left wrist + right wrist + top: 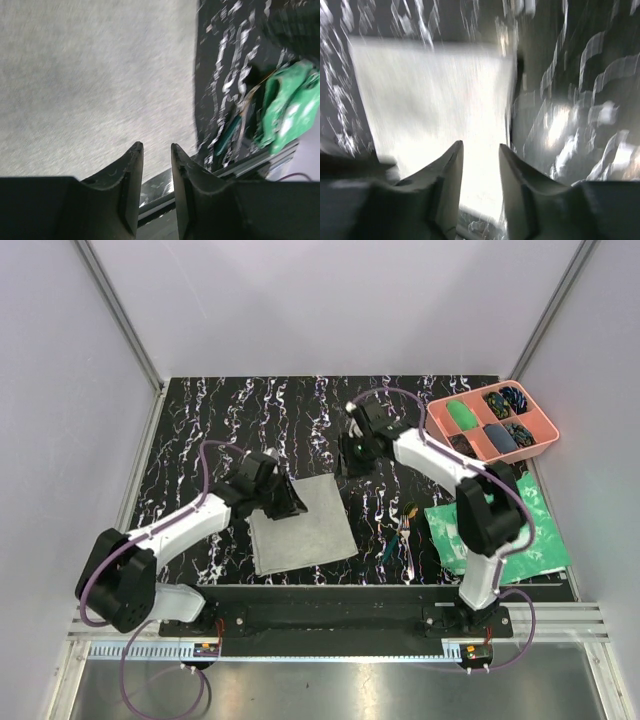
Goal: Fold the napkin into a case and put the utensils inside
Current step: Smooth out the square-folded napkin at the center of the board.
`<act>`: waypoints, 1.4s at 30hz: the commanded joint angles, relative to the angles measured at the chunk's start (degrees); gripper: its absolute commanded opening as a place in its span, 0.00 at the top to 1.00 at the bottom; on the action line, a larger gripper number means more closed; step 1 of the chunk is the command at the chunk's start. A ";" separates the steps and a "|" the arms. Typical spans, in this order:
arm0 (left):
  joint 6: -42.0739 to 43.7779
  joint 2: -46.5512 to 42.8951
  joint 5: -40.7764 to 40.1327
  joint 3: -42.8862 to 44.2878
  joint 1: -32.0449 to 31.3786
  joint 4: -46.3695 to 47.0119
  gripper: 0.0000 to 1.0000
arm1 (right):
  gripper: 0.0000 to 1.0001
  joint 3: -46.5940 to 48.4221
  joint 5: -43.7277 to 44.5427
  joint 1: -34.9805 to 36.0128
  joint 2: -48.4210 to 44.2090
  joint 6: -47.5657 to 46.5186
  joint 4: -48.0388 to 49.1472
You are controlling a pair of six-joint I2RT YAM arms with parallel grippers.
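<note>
The napkin [305, 530] lies flat on the bench [190, 430], toward the near edge and between my two arms; it is not yet a case. My left fingers [283, 498] hover over its far left corner, a little parted with nothing between them, and that wrist view shows mostly cloth below. My right fingers [350, 455] hang over bare bench just past the far right corner. They are also parted and empty, though that wrist view is smeared. The utensils [403, 532] lie bunched just right of the napkin, apart from it and beside a green sheet [520, 530].

I judge the napkin to be light, thin and limp. It won't hold a shape, and it will sag from wherever I pinch it. It may also slide on the bench instead of lifting. I'd take it at two corners of one edge, fingers pressed low to catch the thin hem, so the fold carries over evenly. The utensils look hard and slender, best taken across the handles.
</note>
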 commanded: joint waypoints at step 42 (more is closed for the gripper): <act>-6.67 -21.71 -3.60 -18.18 -0.07 -22.81 0.55 | 0.56 -42.40 -9.01 4.97 -17.47 13.49 17.17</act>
